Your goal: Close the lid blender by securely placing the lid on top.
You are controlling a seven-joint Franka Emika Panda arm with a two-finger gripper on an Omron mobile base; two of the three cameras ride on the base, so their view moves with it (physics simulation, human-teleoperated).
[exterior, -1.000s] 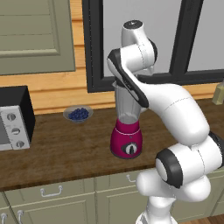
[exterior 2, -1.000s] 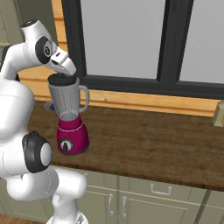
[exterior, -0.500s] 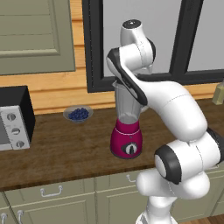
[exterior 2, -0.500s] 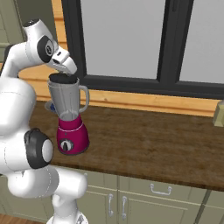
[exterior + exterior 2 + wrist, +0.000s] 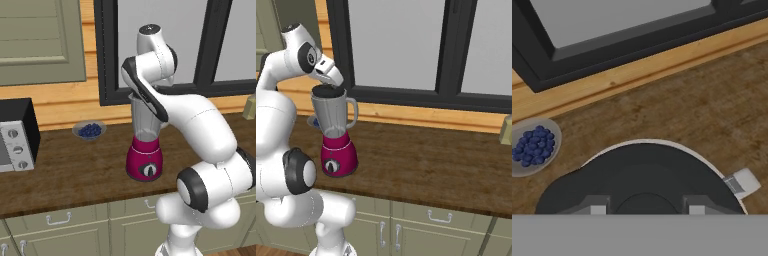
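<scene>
Barely any change from a moment ago: the arm keeps its arch over the blender (image 5: 335, 132), hand angled down at the jar mouth. The lid (image 5: 642, 180) sits on the jar, right under the gripper (image 5: 647, 207), fingertips (image 5: 598, 206) either side of its knob — whether they pinch it, I cannot tell. The blender stands mid-table, with the blueberry bowl (image 5: 89, 130) toward the table's back edge.

One blender (image 5: 145, 150) stands on the surface (image 5: 75, 170), with one black lid (image 5: 643, 180) over its jar. There is one bowl of blueberries (image 5: 89, 130) and one microwave (image 5: 16, 136). One window (image 5: 421, 45) runs behind.
</scene>
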